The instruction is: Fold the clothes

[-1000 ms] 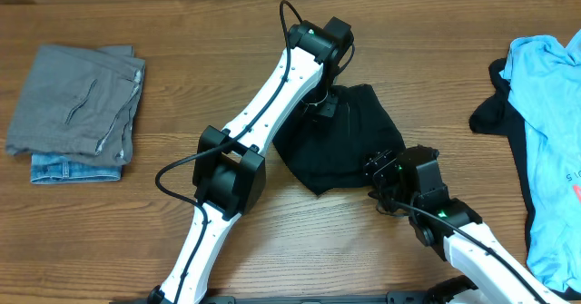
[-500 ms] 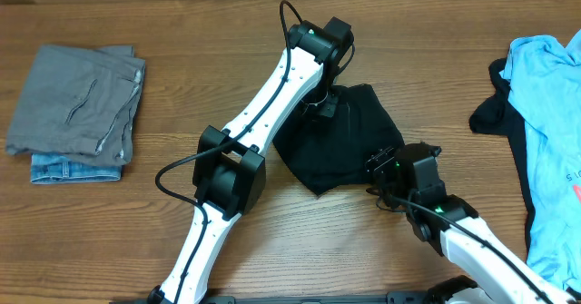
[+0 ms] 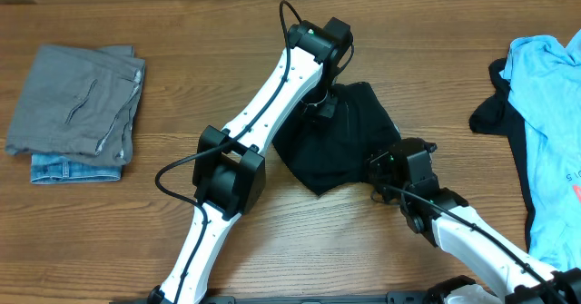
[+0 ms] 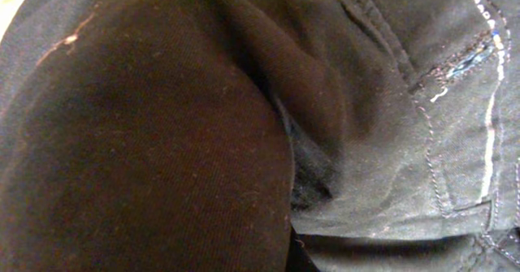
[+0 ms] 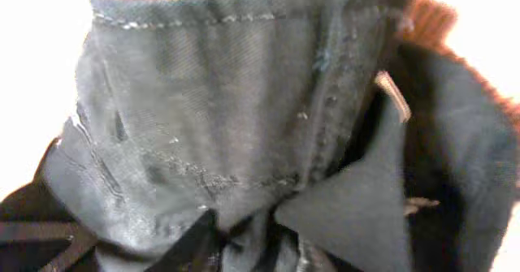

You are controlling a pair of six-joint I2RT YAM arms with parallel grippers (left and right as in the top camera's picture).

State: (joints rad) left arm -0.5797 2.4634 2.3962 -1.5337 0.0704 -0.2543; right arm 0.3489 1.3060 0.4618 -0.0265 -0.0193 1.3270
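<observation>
Wooden table (image 3: 436, 50) under everything. Along its right edge, a light blue T-shirt (image 3: 549, 113) spread over a dark piece (image 3: 490, 113). At the middle, a bunched black garment (image 3: 349, 150), well apart from both. At far left, folded grey trousers (image 3: 77, 100) stacked on folded denim (image 3: 73, 168). Down on the black garment's upper edge, the left gripper (image 3: 320, 107); apart or together, cannot tell, its wrist view filled with dark cloth and stitching. At the garment's lower right corner, the right gripper (image 3: 381, 166), touching the cloth. A hemmed fold close up in its wrist view, finger state likewise impossible to tell.
</observation>
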